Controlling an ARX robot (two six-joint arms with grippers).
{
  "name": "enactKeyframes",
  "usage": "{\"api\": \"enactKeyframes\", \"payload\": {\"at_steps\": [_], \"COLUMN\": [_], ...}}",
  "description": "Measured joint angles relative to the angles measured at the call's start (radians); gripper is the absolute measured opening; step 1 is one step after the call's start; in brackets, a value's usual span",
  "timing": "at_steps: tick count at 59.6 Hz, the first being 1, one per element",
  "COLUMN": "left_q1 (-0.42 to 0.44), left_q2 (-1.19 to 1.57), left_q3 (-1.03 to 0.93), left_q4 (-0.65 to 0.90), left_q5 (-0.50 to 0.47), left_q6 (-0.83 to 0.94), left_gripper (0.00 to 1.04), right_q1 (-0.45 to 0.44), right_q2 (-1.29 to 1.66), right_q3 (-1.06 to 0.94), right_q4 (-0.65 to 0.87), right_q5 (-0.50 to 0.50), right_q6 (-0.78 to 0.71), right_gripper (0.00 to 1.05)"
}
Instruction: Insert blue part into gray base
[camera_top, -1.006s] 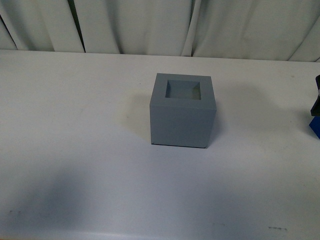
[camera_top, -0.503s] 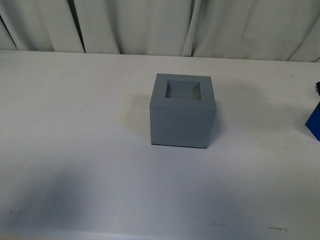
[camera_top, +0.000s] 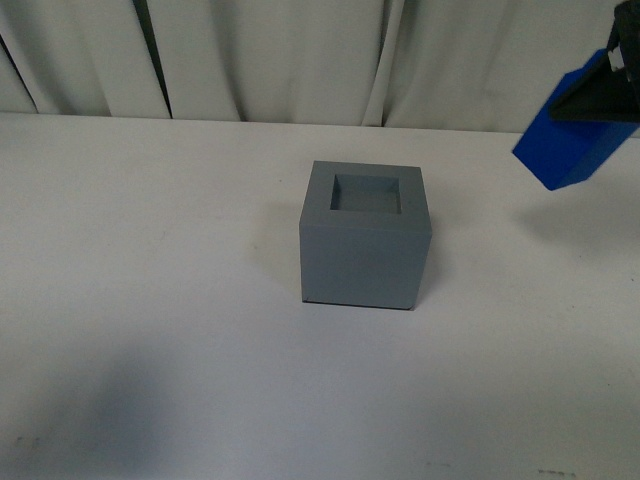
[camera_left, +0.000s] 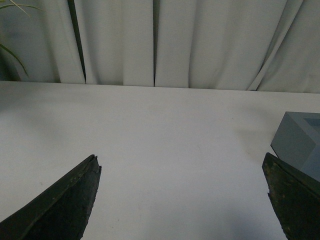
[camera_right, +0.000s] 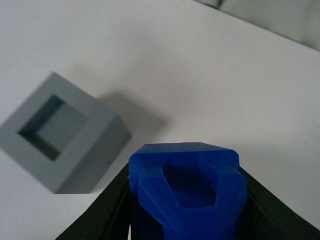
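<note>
The right claw (camera_right: 187, 212) is closed on the blue part (camera_right: 185, 185). In the right wrist view its dark fingers (camera_right: 112, 210) press against the part's two opposite sides, and the part's hollow end faces the camera. In the front view the right claw (camera_top: 605, 95) shows only as a dark shape at the upper right edge. There it holds the blue part (camera_top: 562, 135) up in the air, clear of the worktop (camera_top: 150, 300). The part hangs tilted, its lower end pointing down and toward the robot's left. A soft shadow lies on the worktop under it.

The base (camera_top: 365, 240) stands flat on the worktop near the middle, to the robot's left of the blue part and well apart from it. The square recess (camera_top: 368, 193) in its top faces up, with its gray floor in sight. The right wrist view shows the base (camera_right: 65, 135) from above, turned corner-on, beside the held part but not touching it.

The left claw (camera_left: 181, 165) is spread wide with only bare worktop between its dark fingers (camera_left: 65, 200). It hovers low over the worktop, and a corner of the base (camera_left: 300, 142) shows just beyond one finger.

A white curtain (camera_top: 280, 60) hangs along the far edge of the worktop.
</note>
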Motion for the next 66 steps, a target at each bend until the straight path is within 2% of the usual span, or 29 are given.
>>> {"api": "enactKeyframes", "payload": {"at_steps": [5, 13, 20, 37, 66], "left_q1": [0.000, 0.000, 0.000, 0.000, 0.000], "left_q2": [0.000, 0.000, 0.000, 0.000, 0.000], "left_q3": [0.000, 0.000, 0.000, 0.000, 0.000], "left_q4": [0.000, 0.000, 0.000, 0.000, 0.000], "left_q5": [0.000, 0.000, 0.000, 0.000, 0.000], "left_q6": [0.000, 0.000, 0.000, 0.000, 0.000], "left_gripper": [0.98, 0.98, 0.98, 0.98, 0.98], "right_q1": [0.028, 0.054, 0.063, 0.101, 0.182], "right_q2": [-0.001, 0.049, 0.132, 0.247, 0.405], "right_q3": [0.042, 0.161, 0.290, 0.489, 0.703], "right_q4": [-0.074, -0.202, -0.359, -0.573, -0.714], "right_q5": [-0.113, -0.215, -0.214, -0.233, -0.160], "right_q6": [-0.051, -0.185, -0.345, -0.554, -0.676], "right_gripper": [0.48, 0.48, 0.48, 0.48, 0.48]}}
